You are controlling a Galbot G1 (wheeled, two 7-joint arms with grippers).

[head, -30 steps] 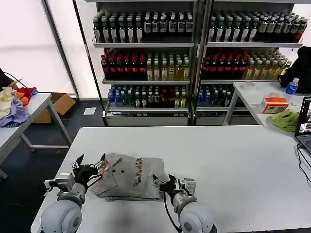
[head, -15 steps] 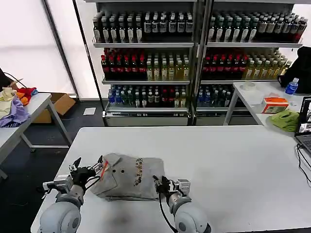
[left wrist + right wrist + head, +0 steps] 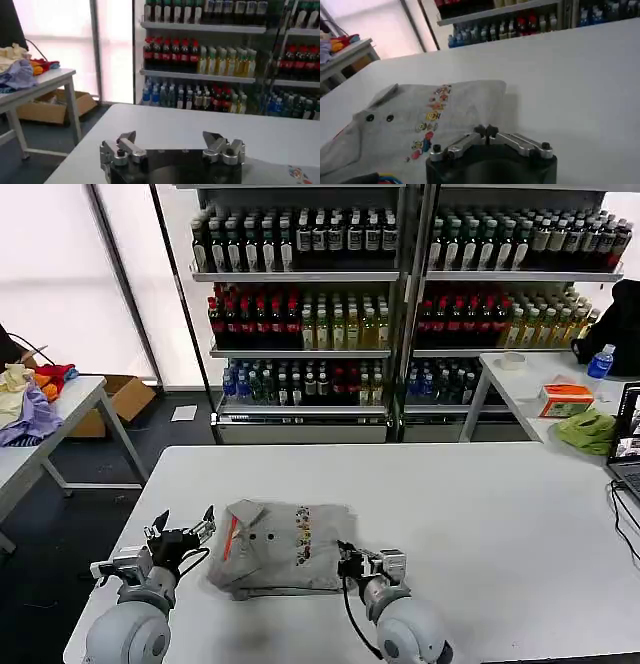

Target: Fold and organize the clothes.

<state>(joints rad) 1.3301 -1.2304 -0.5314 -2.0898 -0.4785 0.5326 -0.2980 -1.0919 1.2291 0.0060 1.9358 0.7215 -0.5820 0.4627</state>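
While the folded light grey polo shirt lies near the front left part of the white table, both grippers sit low at the table's near edge, one on each side of it. The shirt is a compact rectangle with its collar toward the robot's left, two dark buttons on the placket, an orange-red stripe along the collar side and a column of small multicoloured prints running down the chest. The left gripper hovers just beside the collar edge with its fingers spread wide and nothing between them; in the left wrist view the two tips stand well apart. The right gripper is at the shirt's near right corner, its fingertips pressed together with cloth caught between them.
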